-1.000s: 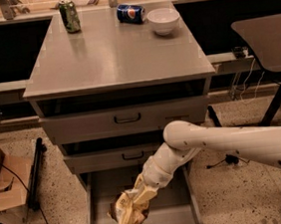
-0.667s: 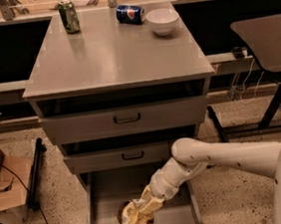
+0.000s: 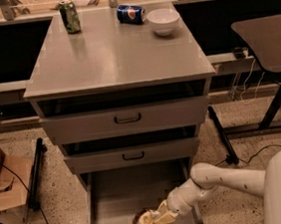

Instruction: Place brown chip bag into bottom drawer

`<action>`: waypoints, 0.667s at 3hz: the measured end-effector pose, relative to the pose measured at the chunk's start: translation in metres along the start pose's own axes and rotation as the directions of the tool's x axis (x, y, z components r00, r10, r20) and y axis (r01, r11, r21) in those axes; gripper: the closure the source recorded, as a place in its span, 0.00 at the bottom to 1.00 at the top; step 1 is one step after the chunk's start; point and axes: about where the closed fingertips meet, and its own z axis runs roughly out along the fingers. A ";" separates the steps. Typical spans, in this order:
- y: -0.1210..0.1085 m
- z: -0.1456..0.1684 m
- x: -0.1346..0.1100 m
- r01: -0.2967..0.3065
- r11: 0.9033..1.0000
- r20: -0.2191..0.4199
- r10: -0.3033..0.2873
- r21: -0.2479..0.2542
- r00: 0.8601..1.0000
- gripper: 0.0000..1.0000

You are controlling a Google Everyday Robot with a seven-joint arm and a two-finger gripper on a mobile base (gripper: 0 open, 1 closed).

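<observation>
The bottom drawer is pulled open under the grey cabinet, a shallow tray with a flat grey floor. The brown chip bag is crumpled, mostly hidden behind my cream-yellow gripper fingers, low inside the drawer near its front right. My gripper reaches in from the right at the end of my white arm and is starting to open on the bag's upper right end. The bag's lower part is cut off by the picture's bottom edge.
Two upper drawers with black loop handles stand slightly open. On the cabinet top are a green can, a blue can lying down and a white bowl. A cardboard box is on the floor at left; a table at right.
My arm has moved down and toward the drawer's front, carrying the chip bag lower into the bottom drawer. The grip on the bag is starting to open.
</observation>
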 end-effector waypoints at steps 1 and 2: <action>-0.014 0.003 0.042 -0.092 0.995 0.039 0.091 0.032 0.995 0.76; -0.024 0.001 0.066 -0.171 0.981 0.124 0.160 0.089 0.979 0.52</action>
